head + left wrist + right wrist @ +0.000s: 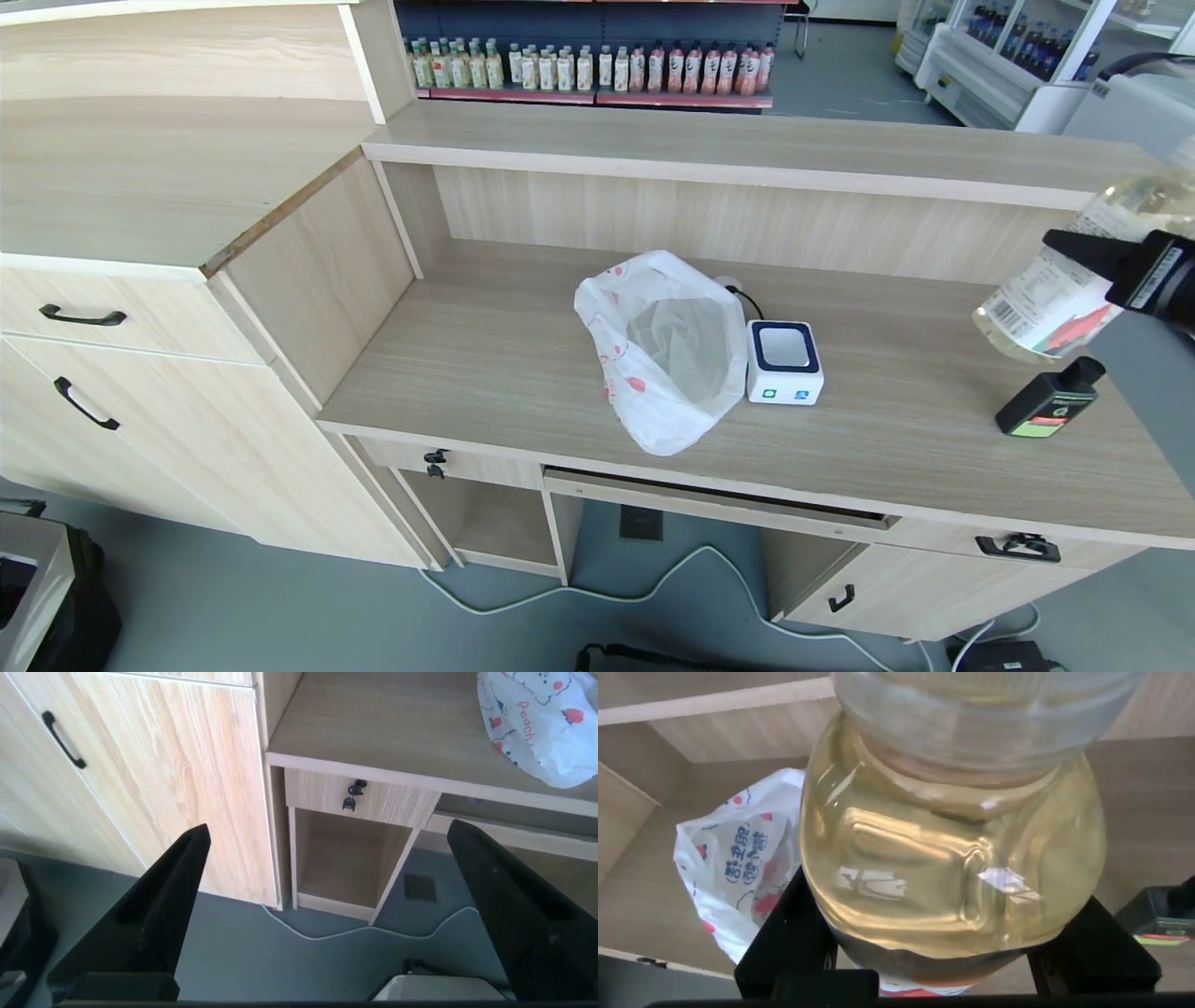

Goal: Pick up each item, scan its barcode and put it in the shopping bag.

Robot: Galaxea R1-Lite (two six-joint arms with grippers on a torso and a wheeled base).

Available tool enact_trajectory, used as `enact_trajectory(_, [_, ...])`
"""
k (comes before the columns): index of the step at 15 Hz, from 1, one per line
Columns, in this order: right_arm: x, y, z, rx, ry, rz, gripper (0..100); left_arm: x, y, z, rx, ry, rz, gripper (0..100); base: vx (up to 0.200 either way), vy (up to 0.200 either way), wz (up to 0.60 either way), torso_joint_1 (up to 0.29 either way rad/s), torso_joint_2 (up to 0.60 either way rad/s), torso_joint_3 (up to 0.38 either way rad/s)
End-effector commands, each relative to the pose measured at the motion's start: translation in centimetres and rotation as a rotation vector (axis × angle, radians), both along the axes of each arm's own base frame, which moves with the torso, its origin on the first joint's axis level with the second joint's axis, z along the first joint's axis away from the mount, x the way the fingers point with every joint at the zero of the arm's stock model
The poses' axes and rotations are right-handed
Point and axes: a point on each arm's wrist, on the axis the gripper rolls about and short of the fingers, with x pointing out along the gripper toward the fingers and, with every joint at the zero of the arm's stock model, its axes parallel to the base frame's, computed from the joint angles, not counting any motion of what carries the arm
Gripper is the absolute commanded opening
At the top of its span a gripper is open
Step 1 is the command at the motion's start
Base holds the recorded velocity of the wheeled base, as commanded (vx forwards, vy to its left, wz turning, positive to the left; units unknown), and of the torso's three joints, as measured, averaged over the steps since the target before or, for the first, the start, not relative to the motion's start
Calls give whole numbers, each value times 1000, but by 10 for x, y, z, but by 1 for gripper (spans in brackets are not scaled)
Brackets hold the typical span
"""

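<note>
Right pincer [1116,269] is clamped across the body of a clear bottle [952,859] of pale yellow liquid, held tilted in the air, base lowest and pointing away from the wrist. Looks full, so heavy for its size. Smooth plastic wall, likely slippery, and it may give under a hard squeeze. Mid-body hold over the label is a sound place to grip, and the barcode [1002,308] near the base is uncovered.

Just below the pincer, 1 small black bottle [1050,399] lies on the tabletop [485,373], apart from the held one. Probably light and stiff; take it across the flat sides.

Further out, on the side the bottle's base points to, sits the white scanner [784,362], window up. Touching the scanner's far side is the shopping bag [663,350], mouth open. Thin soft film, it will likely sag or slide if bumped, so lower the load in from above.

Left pincer [327,915] is spread wide and empty, out beyond and above the tabletop's front edge, well apart from the bag.
</note>
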Motion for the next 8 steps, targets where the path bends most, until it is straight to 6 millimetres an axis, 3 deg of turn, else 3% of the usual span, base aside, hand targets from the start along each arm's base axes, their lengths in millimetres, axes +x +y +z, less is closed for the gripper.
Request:
enact_trajectory(1, [40,22,-1,-62,8,74,0,0,0,0,-1,-1,2,100,0,0,0,0,0,0])
enact_trajectory(4, [50,22,-2,-208,-65,-24,0,0,0,0,-1,0,2,100,0,0,0,0,0,0])
enact_trajectory(8, [34,11,-21,-443,-21,-323,0,0,0,0,0,-1,2,100,0,0,0,0,0,0])
